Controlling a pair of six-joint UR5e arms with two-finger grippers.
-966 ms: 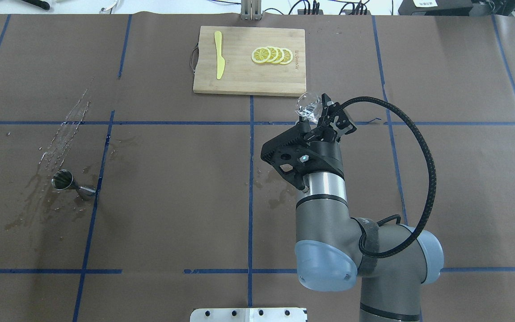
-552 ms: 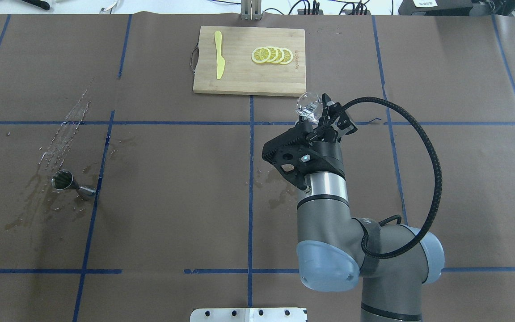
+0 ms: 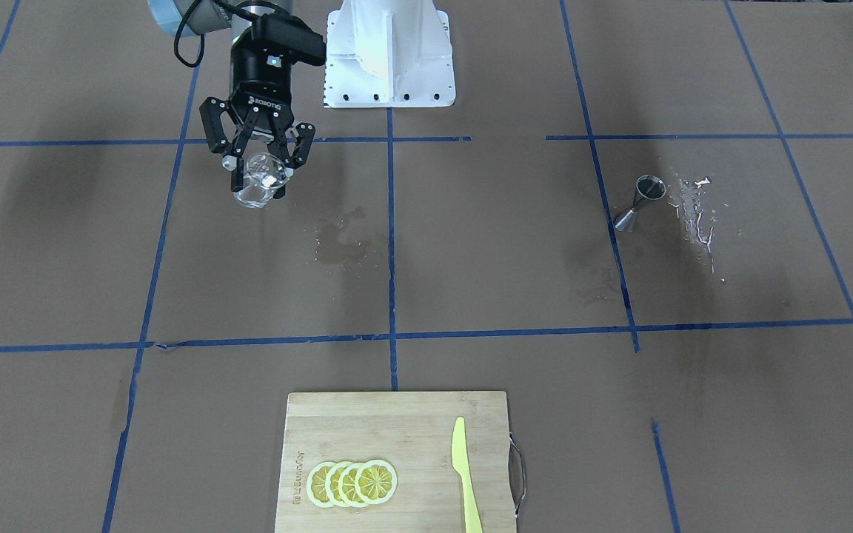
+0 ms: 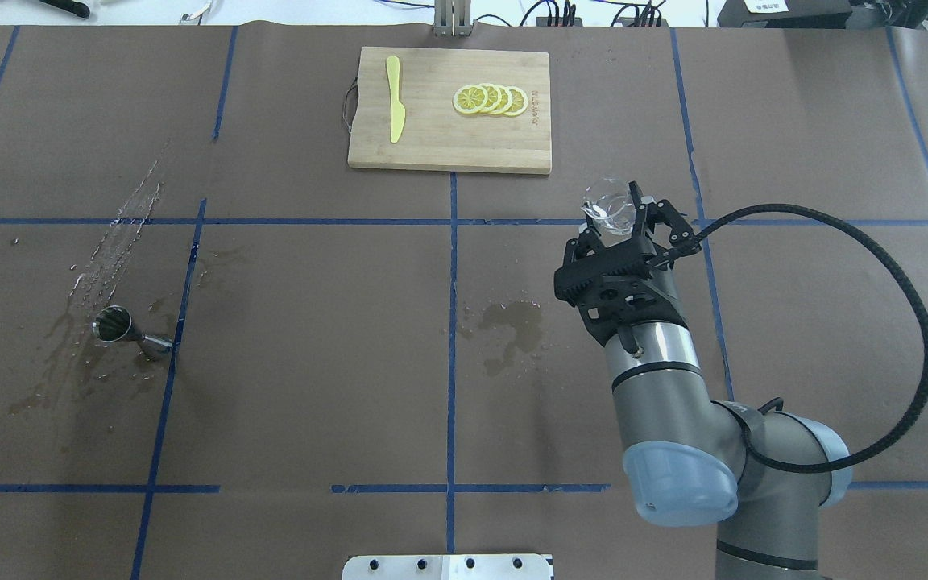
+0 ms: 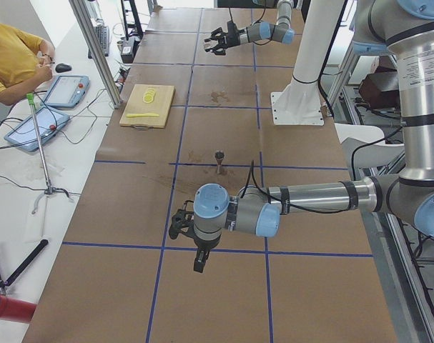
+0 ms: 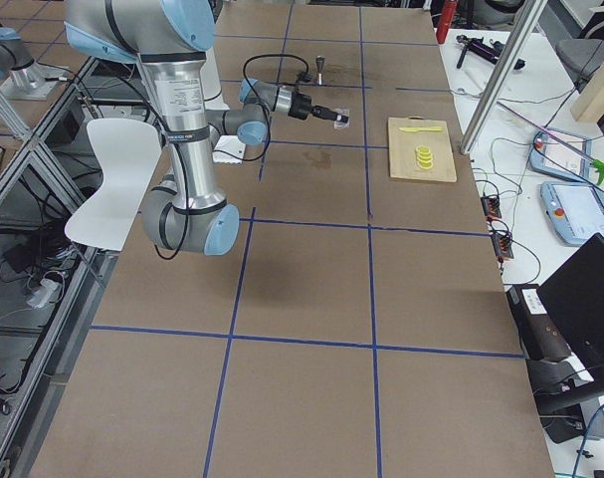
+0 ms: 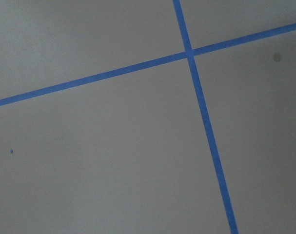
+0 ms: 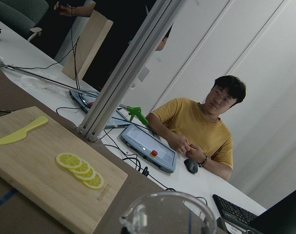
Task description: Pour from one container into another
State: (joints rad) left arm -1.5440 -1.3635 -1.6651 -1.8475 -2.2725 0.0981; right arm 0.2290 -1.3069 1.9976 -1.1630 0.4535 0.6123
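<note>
The right claw (image 3: 259,180) grasps the glass tumbler (image 3: 255,194); the jigger (image 3: 641,198) stands far from the claw, so carrying might spill.

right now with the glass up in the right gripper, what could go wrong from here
1. The jigger stands far from the right gripper. The glass tumbler therefore faces a long carry and could slosh or slip between the fingers on the way.
2. The jigger's mouth is small, and water streaks lie right beside it, so a pour could easily miss.
</note>
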